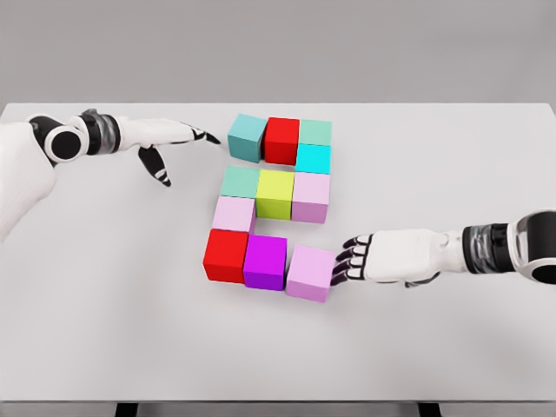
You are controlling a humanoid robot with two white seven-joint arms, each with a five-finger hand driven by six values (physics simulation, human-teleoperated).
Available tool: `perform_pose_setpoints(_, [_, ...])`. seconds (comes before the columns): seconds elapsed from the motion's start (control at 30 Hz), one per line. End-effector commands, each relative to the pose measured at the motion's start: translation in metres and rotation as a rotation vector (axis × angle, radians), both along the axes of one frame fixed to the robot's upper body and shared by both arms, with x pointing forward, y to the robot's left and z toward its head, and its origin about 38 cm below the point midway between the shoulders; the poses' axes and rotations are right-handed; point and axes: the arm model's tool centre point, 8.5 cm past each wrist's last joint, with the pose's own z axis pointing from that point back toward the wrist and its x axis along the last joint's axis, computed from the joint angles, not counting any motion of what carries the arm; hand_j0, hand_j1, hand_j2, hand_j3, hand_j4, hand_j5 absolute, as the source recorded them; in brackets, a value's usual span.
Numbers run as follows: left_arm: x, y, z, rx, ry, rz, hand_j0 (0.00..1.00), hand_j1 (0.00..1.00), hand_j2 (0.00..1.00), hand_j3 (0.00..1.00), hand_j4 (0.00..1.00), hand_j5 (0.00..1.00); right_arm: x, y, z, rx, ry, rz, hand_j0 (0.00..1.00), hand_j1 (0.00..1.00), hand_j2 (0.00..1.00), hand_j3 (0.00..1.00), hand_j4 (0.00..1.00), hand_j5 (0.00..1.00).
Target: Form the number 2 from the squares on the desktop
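Head view: eleven cubes lay on the white table (104, 330), none in any container. Top row: teal cube (247, 136), red cube (281, 139), green cube (315, 132); cyan cube (313, 159) just below the green one. Middle row: pale green cube (240, 182), yellow cube (274, 193), pink cube (311, 196). Light pink cube (233, 214) sat below the pale green one. Bottom row: second red cube (226, 254), magenta cube (265, 261), lilac cube (310, 272) skewed slightly. Right hand (382, 257) rested on the table, fingers (346, 259) relaxed, tips touching the lilac cube, grasping nothing. Left hand (161, 139) lay near the teal cube, fingers spread, apart from it. Wide bare table remained toward every edge but the far one.
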Motion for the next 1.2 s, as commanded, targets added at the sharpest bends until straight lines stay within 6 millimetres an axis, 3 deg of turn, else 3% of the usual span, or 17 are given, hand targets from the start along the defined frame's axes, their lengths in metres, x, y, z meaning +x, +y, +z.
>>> perform_pose_setpoints(0.0, [0.004, 0.002, -0.001, -0.001, 0.002, 0.059, 1.00, 1.00, 1.00, 1.00, 1.00, 1.00, 0.000, 0.003, 0.000, 0.016, 0.009, 0.001, 1.00, 1.00, 1.00, 1.00, 1.00, 1.00])
perform_pose_setpoints(0.5, [0.009, -0.004, 0.000, 0.005, 0.007, 0.110, 1.00, 1.00, 1.00, 1.00, 1.00, 1.00, 0.004, 0.006, 0.007, 0.036, 0.002, 0.001, 1.00, 1.00, 1.00, 1.00, 1.00, 1.00])
perform_pose_setpoints(0.83, [0.009, -0.020, -0.003, 0.026, 0.001, 0.078, 1.00, 1.00, 1.00, 1.00, 1.00, 1.00, 0.014, -0.012, 0.025, 0.039, -0.051, -0.052, 1.00, 1.00, 1.00, 1.00, 1.00, 1.00])
perform_pose_setpoints(0.93, [0.009, -0.023, -0.002, 0.023, -0.001, 0.071, 1.00, 1.00, 1.00, 1.00, 1.00, 1.00, 0.028, -0.041, 0.059, 0.056, -0.139, -0.136, 1.00, 1.00, 1.00, 1.00, 1.00, 1.00])
perform_pose_setpoints(1.03, [0.009, -0.027, -0.002, 0.024, -0.002, 0.061, 1.00, 1.00, 1.00, 1.00, 1.00, 1.00, 0.033, -0.063, 0.097, 0.236, -0.106, -0.213, 1.00, 1.00, 1.00, 1.00, 1.00, 1.00])
perform_pose_setpoints(1.17, [0.009, -0.033, -0.002, 0.022, -0.005, 0.045, 1.00, 1.00, 1.00, 1.00, 1.00, 1.00, 0.030, -0.064, 0.095, 0.264, -0.079, -0.218, 1.00, 1.00, 1.00, 1.00, 1.00, 1.00])
